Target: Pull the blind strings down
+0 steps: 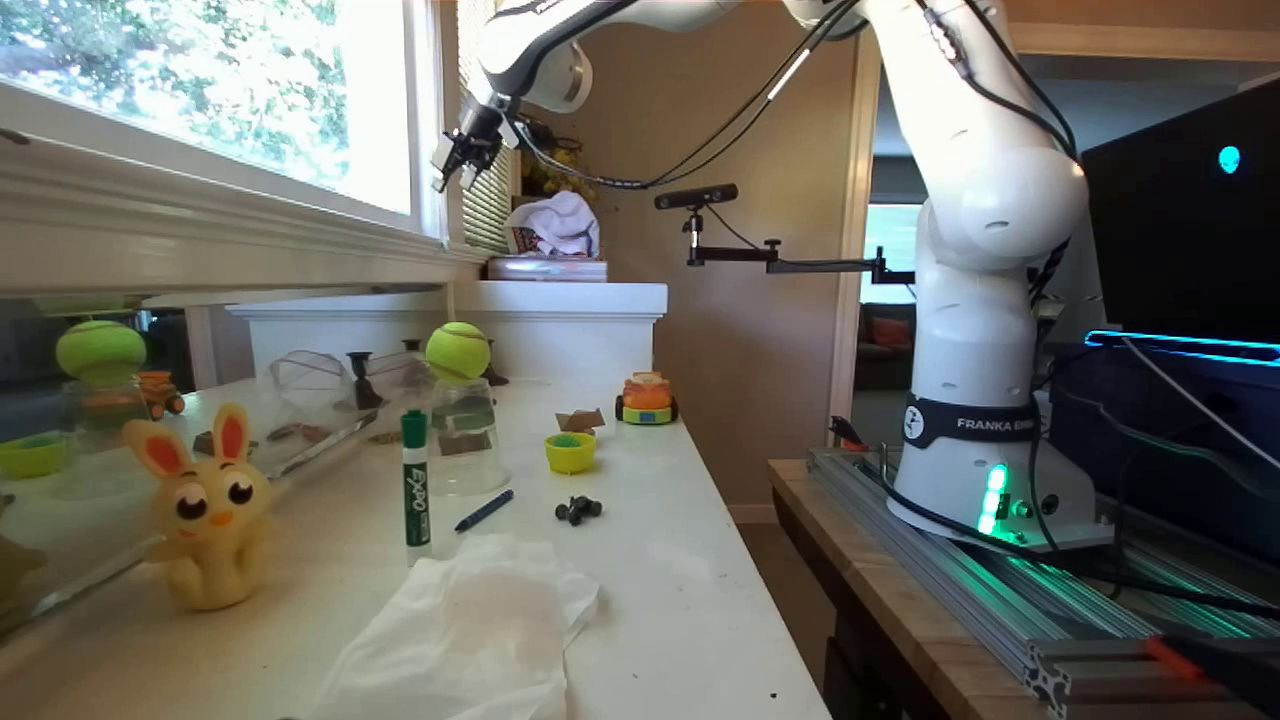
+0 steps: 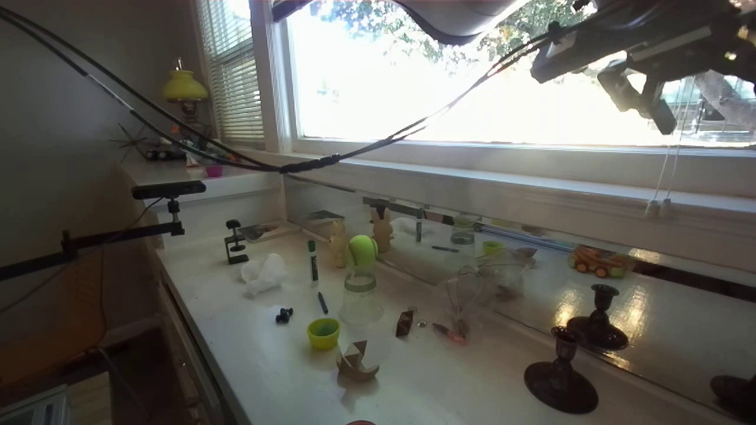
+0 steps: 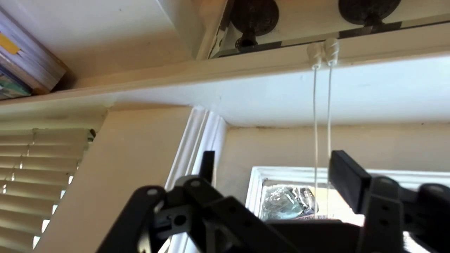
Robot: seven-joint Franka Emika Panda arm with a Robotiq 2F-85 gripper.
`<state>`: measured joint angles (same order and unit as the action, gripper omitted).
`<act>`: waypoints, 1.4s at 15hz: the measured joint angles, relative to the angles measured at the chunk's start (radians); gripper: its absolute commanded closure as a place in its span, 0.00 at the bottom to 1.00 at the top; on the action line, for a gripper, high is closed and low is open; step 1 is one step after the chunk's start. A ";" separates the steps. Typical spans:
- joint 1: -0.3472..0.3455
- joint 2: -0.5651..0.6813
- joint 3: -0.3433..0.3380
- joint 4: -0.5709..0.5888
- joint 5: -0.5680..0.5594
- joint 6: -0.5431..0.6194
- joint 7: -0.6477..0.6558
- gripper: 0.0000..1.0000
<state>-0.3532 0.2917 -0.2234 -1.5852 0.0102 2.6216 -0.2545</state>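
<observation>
Tool (image 3: 272, 164) spread wide, nothing held. In wrist view, blind strings (image 3: 315, 116) appear between its fingers (image 3: 346, 181), well off-centre, just beside one; depth, so contact, cannot be told. Strings' long axis stands crosswise to closing direction; tassels (image 3: 331, 51) hang below tool. Move likely calls for centring on strings, closing, then drawing down.

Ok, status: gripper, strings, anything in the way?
Gripper open. Blind strings ungripped, showing between the fingers in wrist view; depth unclear. No obstruction seen.
</observation>
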 measured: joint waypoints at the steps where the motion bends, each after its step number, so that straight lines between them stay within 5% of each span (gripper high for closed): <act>1: 0.003 -0.013 -0.003 0.000 -0.004 0.000 0.000 0.00; 14: 0.004 -0.068 0.007 0.025 0.017 -0.001 0.000 0.00; 16: 0.004 -0.068 0.011 0.032 0.023 -0.001 0.000 0.16; 18: 0.004 -0.068 0.012 0.037 0.025 -0.001 0.000 0.43; 21: 0.003 -0.064 0.014 0.045 0.036 -0.001 -0.003 0.64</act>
<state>-0.3501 0.2277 -0.2093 -1.5398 0.0462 2.6210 -0.2575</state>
